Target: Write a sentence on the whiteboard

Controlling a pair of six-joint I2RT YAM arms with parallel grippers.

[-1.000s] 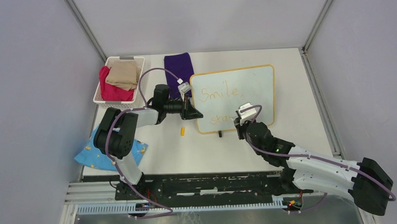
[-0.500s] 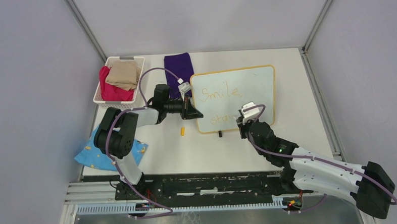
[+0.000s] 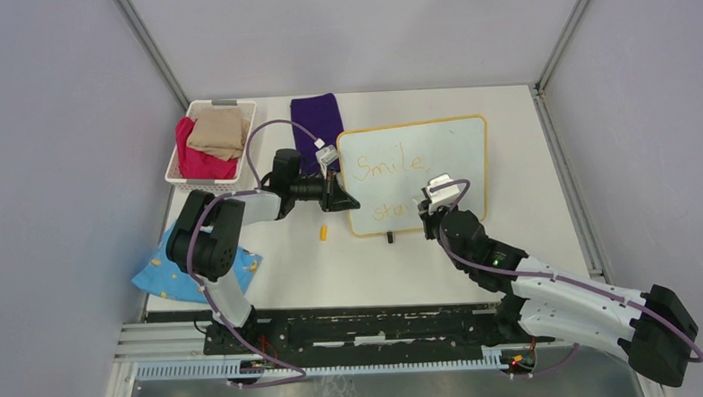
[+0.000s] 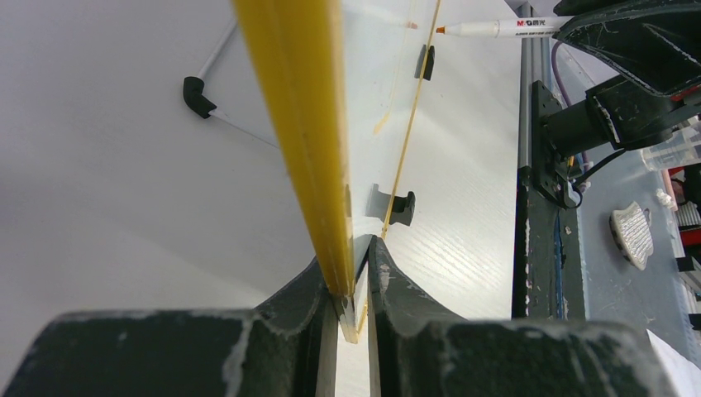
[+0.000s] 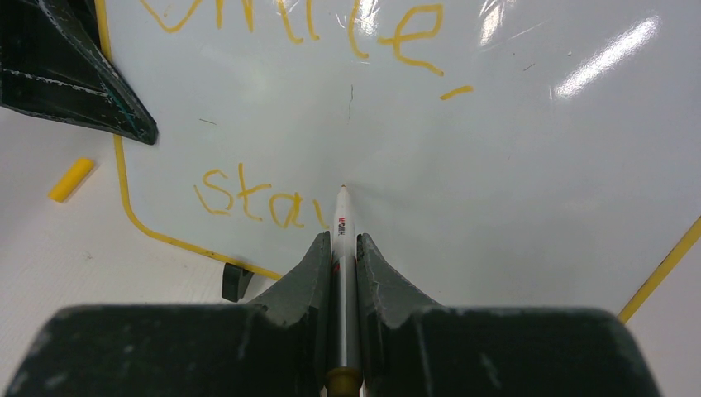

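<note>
White tabletop (image 3: 333, 271): left pincer (image 4: 347, 265) clamps the edge of the whiteboard (image 3: 454, 158); right pincer (image 5: 343, 241) grips the marker (image 5: 342, 211), pointing up-frame, tip at the right end of the sentence (image 5: 248, 198), bare board farther right.

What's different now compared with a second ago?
The right gripper, shut on the marker, rose a little over the whiteboard, by the sentence's second line. The left gripper stayed clamped on the whiteboard's left edge. Nothing else moved.
</note>
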